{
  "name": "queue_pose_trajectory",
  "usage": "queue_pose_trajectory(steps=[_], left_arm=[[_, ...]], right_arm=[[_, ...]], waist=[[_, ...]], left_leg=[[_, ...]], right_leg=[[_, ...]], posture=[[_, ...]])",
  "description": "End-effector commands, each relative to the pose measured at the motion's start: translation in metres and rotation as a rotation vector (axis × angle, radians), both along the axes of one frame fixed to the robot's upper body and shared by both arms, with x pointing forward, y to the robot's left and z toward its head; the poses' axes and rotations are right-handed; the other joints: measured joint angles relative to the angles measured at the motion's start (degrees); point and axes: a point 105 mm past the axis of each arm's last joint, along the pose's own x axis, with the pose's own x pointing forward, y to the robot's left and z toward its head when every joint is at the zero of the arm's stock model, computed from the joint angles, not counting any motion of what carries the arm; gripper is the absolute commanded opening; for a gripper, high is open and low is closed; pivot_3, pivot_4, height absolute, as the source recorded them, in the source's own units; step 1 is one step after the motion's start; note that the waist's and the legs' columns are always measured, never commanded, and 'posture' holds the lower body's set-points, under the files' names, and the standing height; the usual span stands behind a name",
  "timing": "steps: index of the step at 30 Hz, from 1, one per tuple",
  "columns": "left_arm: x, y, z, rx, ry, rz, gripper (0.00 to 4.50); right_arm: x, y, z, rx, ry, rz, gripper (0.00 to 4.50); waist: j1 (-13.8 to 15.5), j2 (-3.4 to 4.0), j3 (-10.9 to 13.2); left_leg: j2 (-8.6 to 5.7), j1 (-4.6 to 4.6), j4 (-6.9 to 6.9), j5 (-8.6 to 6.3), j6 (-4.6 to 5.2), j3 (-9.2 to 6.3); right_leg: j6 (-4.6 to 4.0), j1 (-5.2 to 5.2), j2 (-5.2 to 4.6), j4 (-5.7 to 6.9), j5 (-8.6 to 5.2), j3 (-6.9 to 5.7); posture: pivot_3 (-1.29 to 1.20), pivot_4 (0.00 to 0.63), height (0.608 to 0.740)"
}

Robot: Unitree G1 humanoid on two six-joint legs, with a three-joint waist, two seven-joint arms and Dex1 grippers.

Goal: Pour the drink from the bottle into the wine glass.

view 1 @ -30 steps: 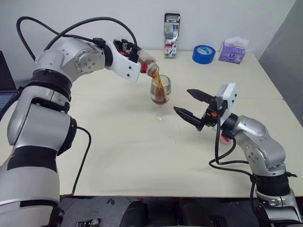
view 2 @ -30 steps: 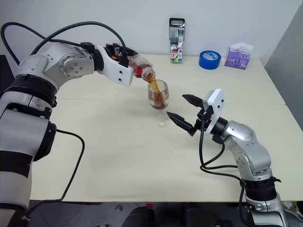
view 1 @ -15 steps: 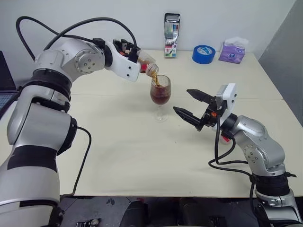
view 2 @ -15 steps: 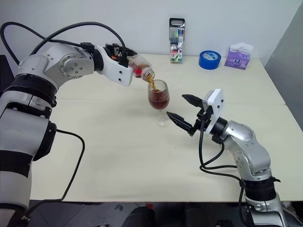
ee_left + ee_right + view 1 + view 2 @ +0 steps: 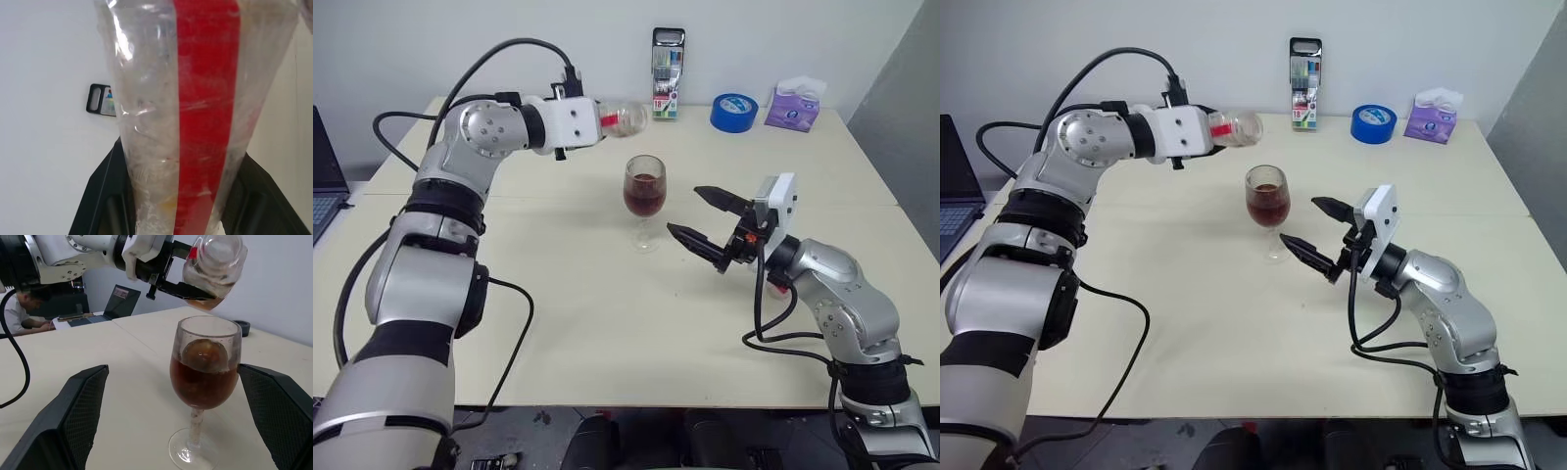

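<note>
Near the centre of the head views, the wine glass [image 5: 644, 201] stands upright on the cream counter [image 5: 607, 323], its bowl holding the dark red-brown drink [image 5: 644, 199] to roughly two thirds. Above and to the upper left of it, the left pincer [image 5: 592, 121] is clamped on the clear plastic bottle [image 5: 624, 117], which lies about level in the air with its open mouth pointing toward the right of the frame, clear of the glass rim and not over the bowl. From the left wrist view the bottle's wall with its red label strip looks nearly empty, with only a little drink along its low side seen from the right wrist view, so the pouring step appears finished or all but finished. The right pincer [image 5: 702, 219] hangs just right of the glass with its black fingers spread wide, holding nothing; the right wrist view looks between them at the glass, which they do not touch. Along the upper edge of the frame sit a marker pack [image 5: 668, 87], a blue tape roll [image 5: 734, 112] and a purple tissue pack [image 5: 793, 106], well apart from the work. The next move, as I judge it, is to bring the bottle upright and set it down on bare counter away from the glass, taking care that the arm does not knock the thin stem.
</note>
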Motion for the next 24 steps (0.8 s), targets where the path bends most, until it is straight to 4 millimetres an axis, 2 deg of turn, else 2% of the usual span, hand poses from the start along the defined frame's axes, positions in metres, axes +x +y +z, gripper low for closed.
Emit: queue_pose_trajectory(steps=[1,4,7,10,12,18,24], left_arm=[[-0.009,0.014,0.027,-0.323,0.01,0.04,1.68],[-0.017,0.043,0.011,-0.659,0.069,0.176,1.68],[-0.029,0.068,-0.015,-0.86,0.101,0.315,1.68],[-0.049,0.092,-0.057,-1.024,0.151,0.442,1.68],[-0.06,0.105,-0.082,-1.076,0.174,0.517,1.68],[-0.073,0.114,-0.13,-1.145,0.238,0.546,1.68],[-0.072,0.12,-0.154,-1.171,0.267,0.518,1.68]], right_arm=[[-0.009,0.005,0.016,0.016,-0.063,0.037,4.5],[-0.027,0.008,0.005,-0.03,-0.062,0.107,4.5],[-0.04,0.006,-0.013,-0.078,-0.034,0.159,4.5],[-0.052,0.002,-0.032,-0.134,-0.011,0.22,4.5],[-0.052,0.0,-0.039,-0.144,0.013,0.232,4.5],[-0.042,0.0,-0.042,-0.145,0.026,0.239,4.5],[-0.034,0.004,-0.038,-0.131,0.032,0.232,4.5]], waist=[[-0.09,0.02,-0.02],[-0.25,0.14,-0.09],[-0.2,0.1,-0.11],[-0.02,0.09,-0.12],[0.05,0.07,-0.13],[0.46,0.03,-0.15],[0.51,0.01,-0.16]], left_leg=[[0.0,0.02,0.0,0.0,0.0,0.01],[0.02,0.05,0.0,0.0,0.0,0.01],[0.05,0.05,0.01,0.0,0.0,-0.04],[0.03,0.04,0.14,0.0,0.0,-0.03],[0.03,0.11,0.17,-0.01,0.01,-0.01],[0.03,0.17,0.63,-0.11,0.21,-0.13],[0.01,0.19,0.71,-0.11,0.22,-0.15]], right_leg=[[0.0,0.0,0.0,0.02,0.0,0.03],[0.0,0.0,0.0,0.09,0.0,0.09],[0.0,0.01,0.01,0.1,0.0,0.09],[0.0,0.01,0.01,0.25,0.0,0.12],[0.0,0.08,0.0,0.26,0.0,0.15],[-0.01,0.14,0.02,0.81,0.01,0.07],[-0.02,0.18,0.02,0.88,0.01,0.05]], posture=[[0.0,0.15,0.74],[0.0,0.15,0.74],[0.0,0.15,0.74],[0.0,0.15,0.74],[0.0,0.15,0.74],[0.0,0.15,0.74],[0.0,0.15,0.74]])
